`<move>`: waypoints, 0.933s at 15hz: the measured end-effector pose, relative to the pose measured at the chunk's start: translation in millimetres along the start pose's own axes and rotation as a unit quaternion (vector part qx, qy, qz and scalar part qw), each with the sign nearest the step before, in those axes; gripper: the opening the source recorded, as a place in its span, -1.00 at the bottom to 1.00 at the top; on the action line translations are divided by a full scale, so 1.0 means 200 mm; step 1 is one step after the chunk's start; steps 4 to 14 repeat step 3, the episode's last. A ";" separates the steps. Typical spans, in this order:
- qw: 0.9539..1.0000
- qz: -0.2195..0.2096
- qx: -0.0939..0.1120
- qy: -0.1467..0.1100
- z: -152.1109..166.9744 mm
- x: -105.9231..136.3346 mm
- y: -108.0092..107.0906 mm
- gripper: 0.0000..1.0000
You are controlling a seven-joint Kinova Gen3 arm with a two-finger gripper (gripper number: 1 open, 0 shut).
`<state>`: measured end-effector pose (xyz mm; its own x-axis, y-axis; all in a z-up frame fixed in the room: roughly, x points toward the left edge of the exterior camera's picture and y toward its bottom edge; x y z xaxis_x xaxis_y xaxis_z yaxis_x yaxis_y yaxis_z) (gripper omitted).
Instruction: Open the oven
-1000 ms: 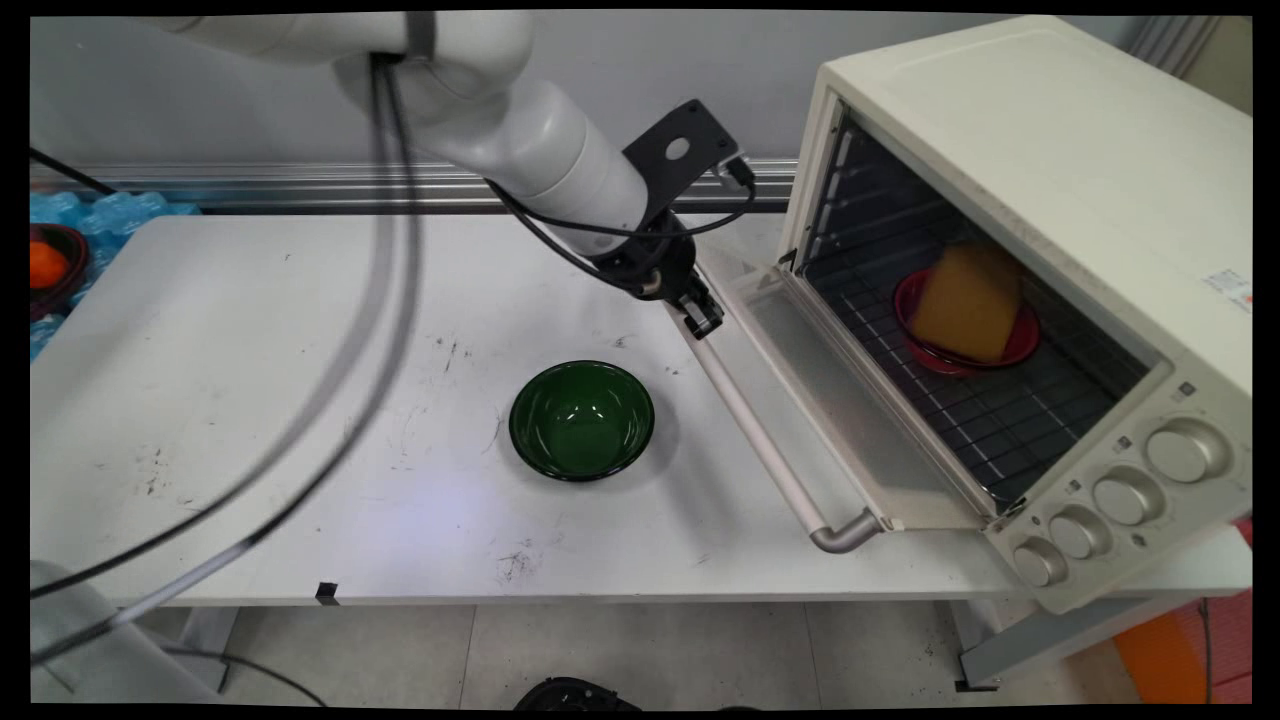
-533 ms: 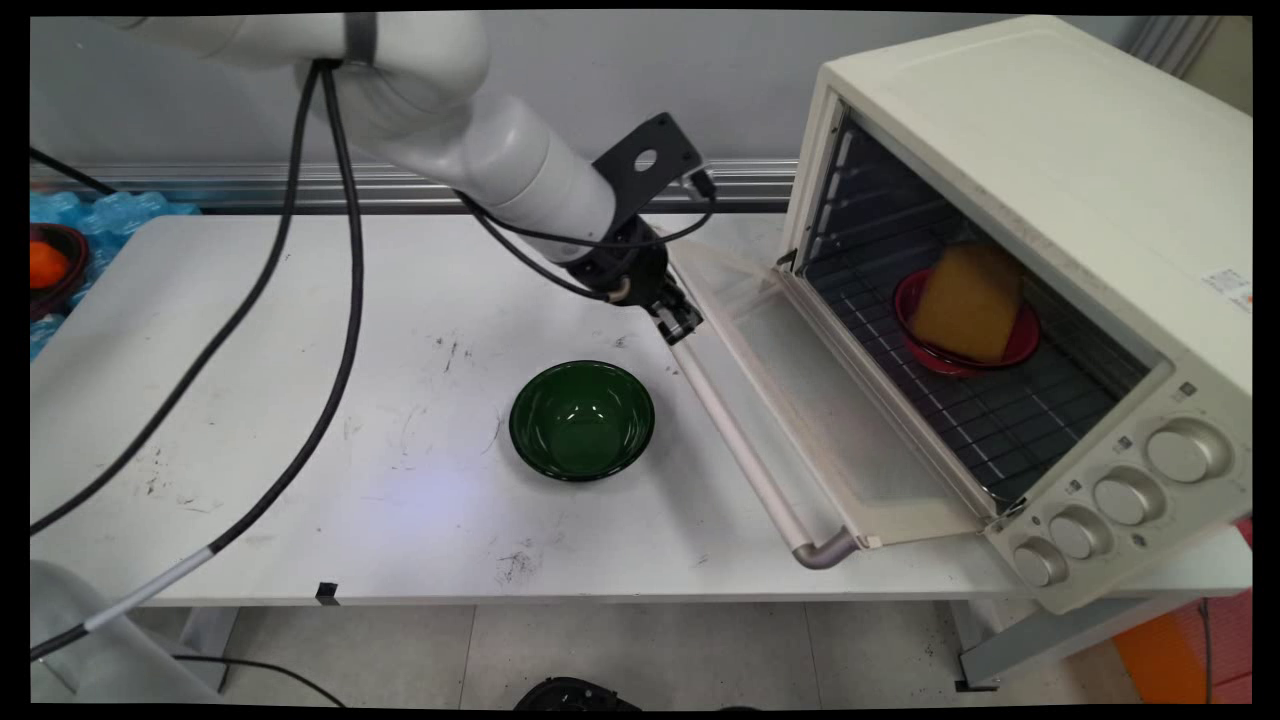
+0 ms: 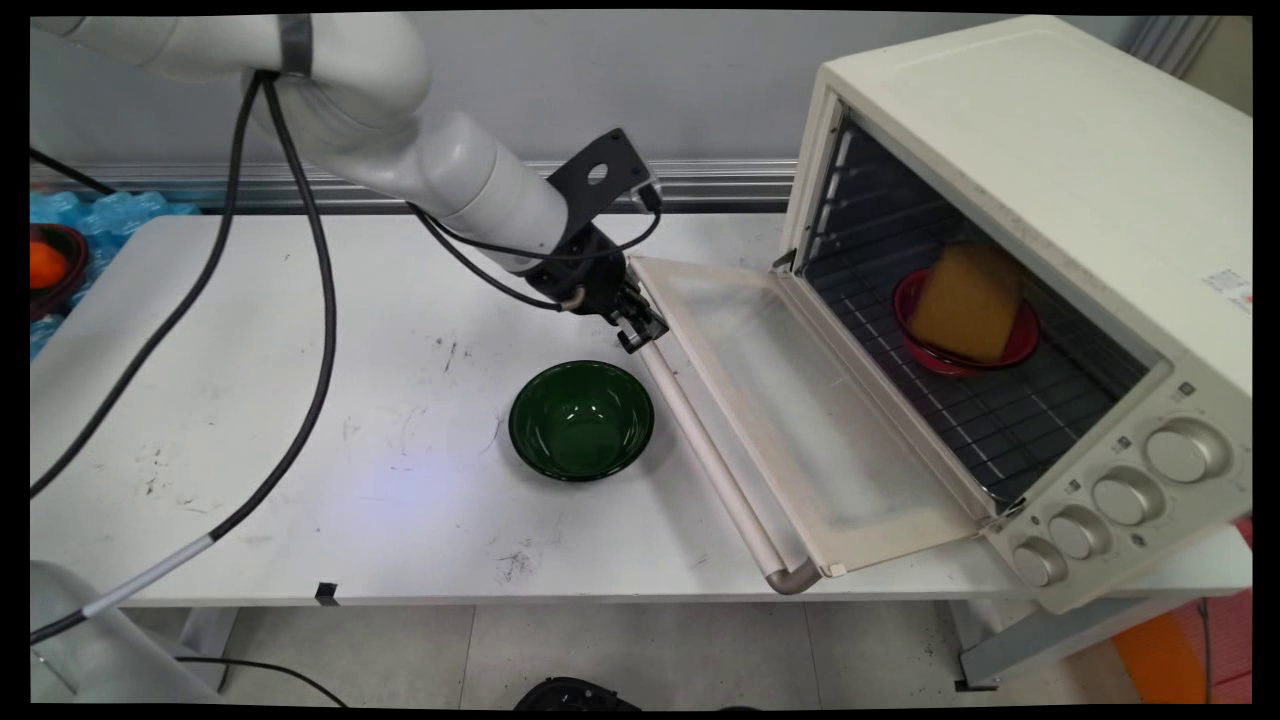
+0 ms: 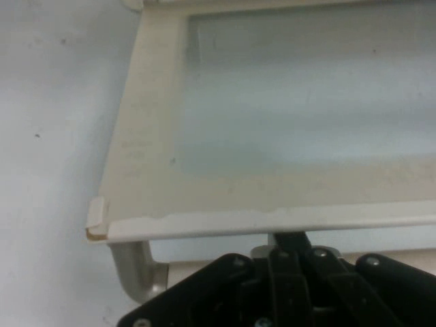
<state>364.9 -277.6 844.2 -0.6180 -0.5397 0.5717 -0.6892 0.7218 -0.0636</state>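
White surface (image 3: 250, 400) carries an oven (image 3: 1050, 250) whose door (image 3: 800, 400) has swung lower over the last second. Black tool (image 3: 640, 330) grips the door handle (image 3: 700, 450), closed around it; a green bowl (image 3: 581, 420) sits just below.

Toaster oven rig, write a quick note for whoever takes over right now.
Gripper: shut on the door handle at its far end.
Toaster oven: door swung down, nearly flat over the table. Inside, on the rack, a red bowl holds a yellow block.
Green bowl: on the table beside the handle, apart from it.
Done: door open. Bowls untouched.
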 end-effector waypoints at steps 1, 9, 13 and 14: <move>1.000 0.000 -0.001 0.000 0.00 -0.01 -0.01 -1.00; 1.000 0.000 -0.003 0.002 -0.01 -0.04 -0.02 -1.00; 1.000 0.000 -0.003 0.002 -0.01 -0.04 -0.02 -1.00; 1.000 0.000 -0.003 0.002 -0.01 -0.04 -0.02 -1.00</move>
